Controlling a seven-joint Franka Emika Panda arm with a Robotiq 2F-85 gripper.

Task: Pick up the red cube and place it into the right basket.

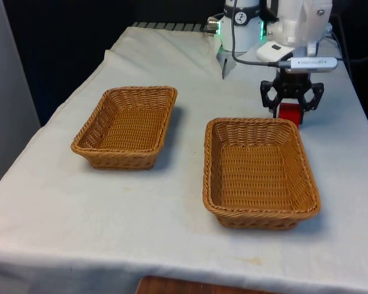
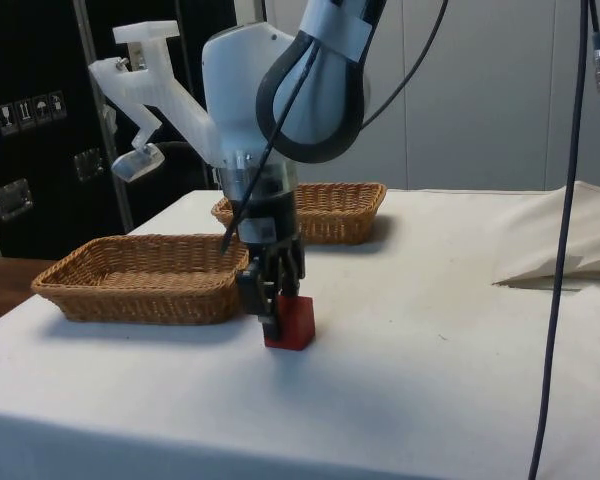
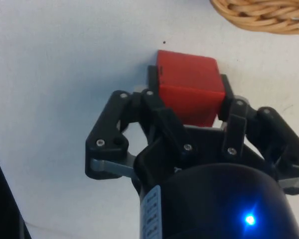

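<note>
We see the red cube (image 1: pixel 289 113) sitting on the white cloth of the table (image 1: pixel 172 226), toward the table's far end and on the front view's right. It lies just beyond the far rim of the right basket (image 1: pixel 259 173), close to that rim but not touching it as far as we can tell. In the side view the cube (image 2: pixel 291 324) rests flat on the cloth beside the near basket's end wall.

The hand (image 1: pixel 291 109) is down over the cube, with one black finger on each of two opposite faces. In the wrist view the fingers (image 3: pixel 153 74) press against the cube's (image 3: pixel 189 87) sides, so we read the hand (image 3: pixel 188 82) as closed on the cube, which is not lifted off the cloth. In the side view the hand (image 2: pixel 274 318) points straight down from the white arm (image 2: pixel 280 100).

The left basket (image 1: pixel 126 127) stands on the front view's left, well apart from the cube, with a strip of cloth between the two baskets. Both baskets are woven wicker, rectangular, and hold nothing we can see.
</note>
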